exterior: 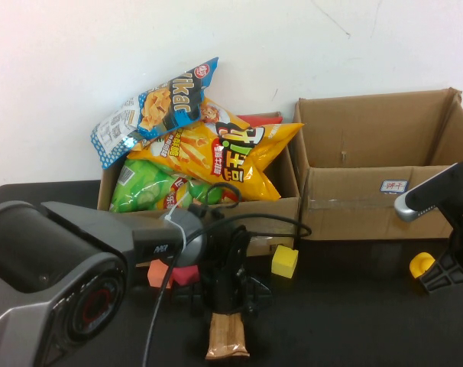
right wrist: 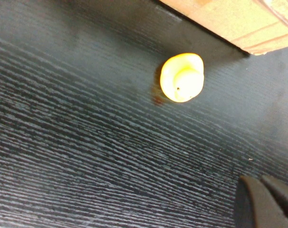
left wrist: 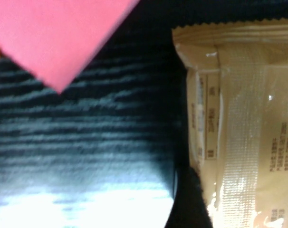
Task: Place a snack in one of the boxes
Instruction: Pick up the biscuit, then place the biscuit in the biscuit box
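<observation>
From above, your left gripper (exterior: 225,315) is down over the tan snack packet (exterior: 227,338) before the boxes (exterior: 369,164); grasping seems underway.

Left wrist: packet (left wrist: 239,128) close, fingers' spread unclear; close, then lift.

Right wrist: right gripper (right wrist: 270,199) parked, fingers together.

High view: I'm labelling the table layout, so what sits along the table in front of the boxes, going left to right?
Red block → left gripper over the tan snack packet → yellow cube → yellow rounded toy → right gripper, shut.
</observation>
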Robot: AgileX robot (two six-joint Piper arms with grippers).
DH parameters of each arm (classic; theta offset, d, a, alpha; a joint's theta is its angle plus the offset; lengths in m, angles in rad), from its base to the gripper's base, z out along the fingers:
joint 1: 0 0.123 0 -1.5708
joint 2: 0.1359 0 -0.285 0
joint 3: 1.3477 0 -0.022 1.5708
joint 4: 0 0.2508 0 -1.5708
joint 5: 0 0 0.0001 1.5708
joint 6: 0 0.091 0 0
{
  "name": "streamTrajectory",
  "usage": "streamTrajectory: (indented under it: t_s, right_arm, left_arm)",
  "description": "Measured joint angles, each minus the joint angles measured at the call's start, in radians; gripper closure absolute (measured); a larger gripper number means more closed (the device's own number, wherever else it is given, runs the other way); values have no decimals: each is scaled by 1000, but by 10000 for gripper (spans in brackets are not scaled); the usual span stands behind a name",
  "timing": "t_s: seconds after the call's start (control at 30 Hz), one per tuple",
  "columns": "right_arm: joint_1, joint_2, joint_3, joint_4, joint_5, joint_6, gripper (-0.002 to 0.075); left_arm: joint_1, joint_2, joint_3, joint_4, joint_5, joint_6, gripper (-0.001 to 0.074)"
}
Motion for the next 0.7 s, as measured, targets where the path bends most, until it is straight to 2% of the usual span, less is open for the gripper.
streamTrajectory:
  t_s: [0.23,0.4,0.53,0.7]
  right_arm:
    - [0,0,0,0,0,0,725]
    - [0,0,0,-15,4,11,725]
    - [0,0,0,-68,33,103,725]
    - [0,0,0,-151,82,251,725]
  left_arm:
    - [0,-61,0,-13,96,29,305]
    - [-6,-160,-9,-61,156,126,305]
    - [-32,-259,-61,-85,168,215,305]
    - [-59,-328,-215,-91,138,308,305]
